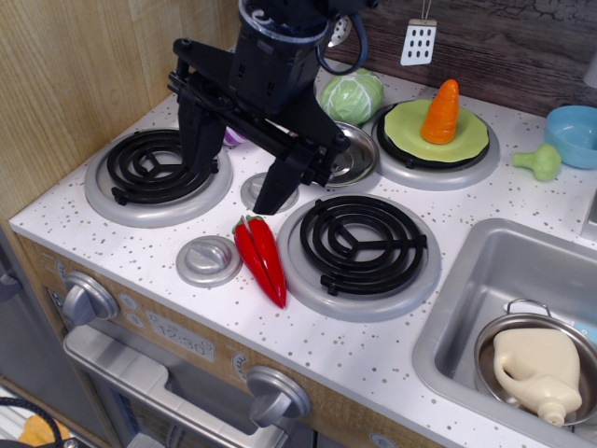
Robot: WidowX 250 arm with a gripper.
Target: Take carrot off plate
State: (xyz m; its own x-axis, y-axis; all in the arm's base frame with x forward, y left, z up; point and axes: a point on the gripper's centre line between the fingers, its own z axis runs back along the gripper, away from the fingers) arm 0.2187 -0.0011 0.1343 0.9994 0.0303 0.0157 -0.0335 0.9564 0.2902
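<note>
The orange carrot (441, 112) lies on the lime-green plate (471, 138), which rests on the back right burner. My gripper (238, 177) is open, its two black fingers spread wide and pointing down over the middle of the stove top, between the front left burner and the centre. It is well to the left of the carrot and holds nothing.
Two red chili peppers (260, 259) lie just below the gripper. A green cabbage (352, 95) and a shiny metal dish (354, 154) sit behind it. A light-blue bowl (573, 134) and a small green vegetable (538, 161) are at the right. The sink (457, 308) holds a pot with a cream jug (539, 369).
</note>
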